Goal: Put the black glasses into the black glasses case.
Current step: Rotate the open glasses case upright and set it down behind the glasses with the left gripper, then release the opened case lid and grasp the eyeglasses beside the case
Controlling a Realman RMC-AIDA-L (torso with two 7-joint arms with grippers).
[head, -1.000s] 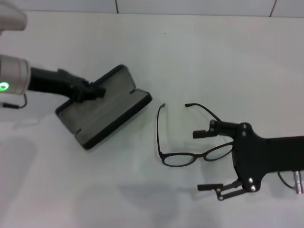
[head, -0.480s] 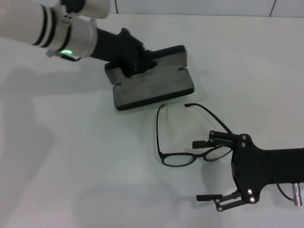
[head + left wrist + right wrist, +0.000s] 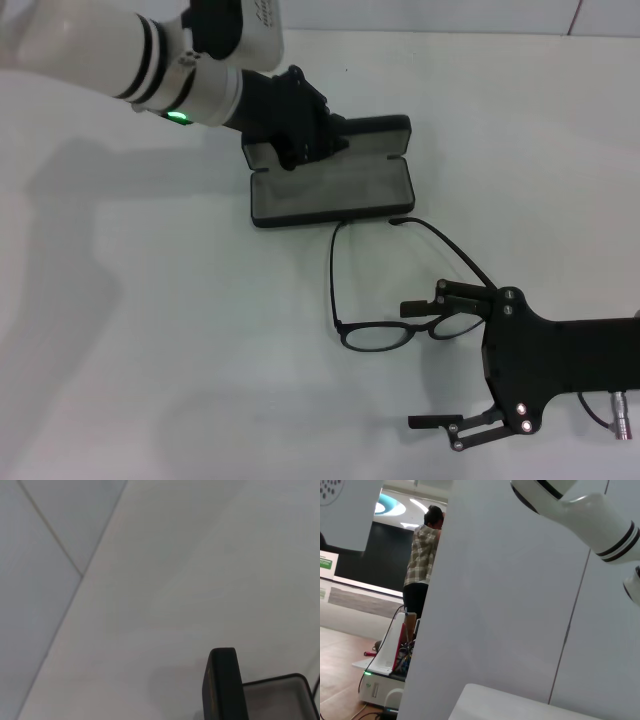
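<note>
Two arms are visible. The left gripper [image 3: 300,148], jaws opening at the open oblong black glasses case [image 3: 335,188], has shifted it to upper centre, touching the thin black-framed glasses [image 3: 385,300] temple tips. The right gripper [image 3: 428,365] jaws are spread, lower right above the white tabletop [image 3: 150,350].

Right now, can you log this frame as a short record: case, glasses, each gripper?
case: black glasses case, open, grey lining up, on the white table
glasses: black glasses, unfolded on the table, temple tips near the case's front edge
left gripper: opening at the case's lid edge
right gripper: open, beside the lenses, not holding anything
</note>
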